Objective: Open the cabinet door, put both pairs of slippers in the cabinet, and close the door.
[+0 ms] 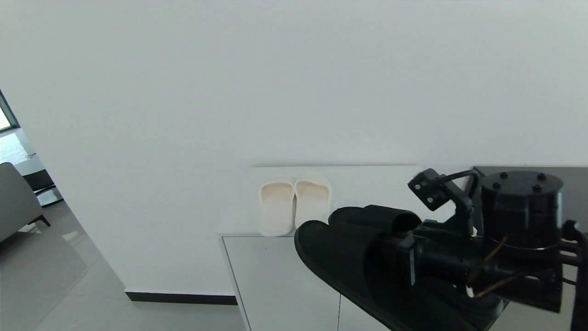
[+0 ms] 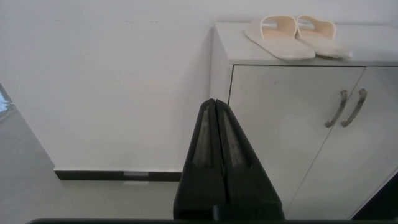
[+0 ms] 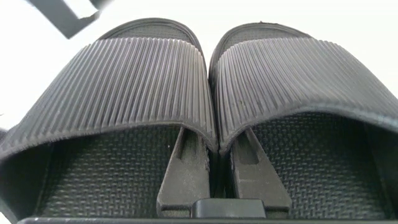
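Observation:
A pair of black slippers [image 1: 349, 248] [image 3: 205, 93] is held side by side by my right gripper [image 3: 214, 140], which is shut on their inner edges under the ribbed straps. They hang in front of the white cabinet [image 1: 275, 276], toes toward it. A cream pair of slippers [image 1: 294, 202] [image 2: 298, 36] lies on the cabinet top near its left front corner. Both cabinet doors [image 2: 280, 112] are closed, with two grey handles [image 2: 348, 107] side by side. My left gripper [image 2: 215, 102] is shut and empty, low and to the left of the cabinet.
A white wall rises behind the cabinet, with a black baseboard [image 1: 179, 298] at floor level. Open grey floor lies to the left, and a dark chair [image 1: 14, 202] stands at the far left. A dark surface [image 1: 574, 184] adjoins the cabinet on the right.

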Motion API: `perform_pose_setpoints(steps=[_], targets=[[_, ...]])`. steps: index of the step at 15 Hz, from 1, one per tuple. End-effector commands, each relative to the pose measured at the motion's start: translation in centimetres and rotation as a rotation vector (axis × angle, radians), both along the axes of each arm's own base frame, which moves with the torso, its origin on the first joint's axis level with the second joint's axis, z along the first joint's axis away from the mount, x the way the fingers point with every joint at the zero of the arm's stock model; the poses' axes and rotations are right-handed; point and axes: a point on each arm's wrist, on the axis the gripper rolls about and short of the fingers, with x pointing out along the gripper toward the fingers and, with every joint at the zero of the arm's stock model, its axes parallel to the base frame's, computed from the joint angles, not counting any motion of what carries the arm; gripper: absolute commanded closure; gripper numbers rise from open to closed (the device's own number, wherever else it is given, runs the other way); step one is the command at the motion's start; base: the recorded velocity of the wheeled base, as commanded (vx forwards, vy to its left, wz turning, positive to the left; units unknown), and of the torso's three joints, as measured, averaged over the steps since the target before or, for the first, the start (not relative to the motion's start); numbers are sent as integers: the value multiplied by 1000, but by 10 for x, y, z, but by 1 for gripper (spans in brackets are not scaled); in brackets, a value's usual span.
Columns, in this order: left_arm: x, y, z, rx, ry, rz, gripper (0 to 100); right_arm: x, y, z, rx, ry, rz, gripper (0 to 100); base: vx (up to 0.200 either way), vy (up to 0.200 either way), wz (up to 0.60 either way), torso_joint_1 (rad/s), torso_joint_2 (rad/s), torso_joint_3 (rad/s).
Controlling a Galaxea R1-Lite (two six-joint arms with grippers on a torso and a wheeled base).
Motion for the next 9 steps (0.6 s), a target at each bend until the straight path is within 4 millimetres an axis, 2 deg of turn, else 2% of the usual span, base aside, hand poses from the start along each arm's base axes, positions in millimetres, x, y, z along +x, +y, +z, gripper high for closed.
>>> perform_pose_setpoints(steps=[1, 9], targets=[[0, 0, 0, 1, 1, 0, 100, -20, -16, 12, 44, -29, 37, 100, -200, 0, 0, -2, 2, 7], [0, 0, 0, 1, 1, 0, 100, -24, -14, 2, 21, 2, 62, 100, -200, 0, 0, 0, -1, 1]])
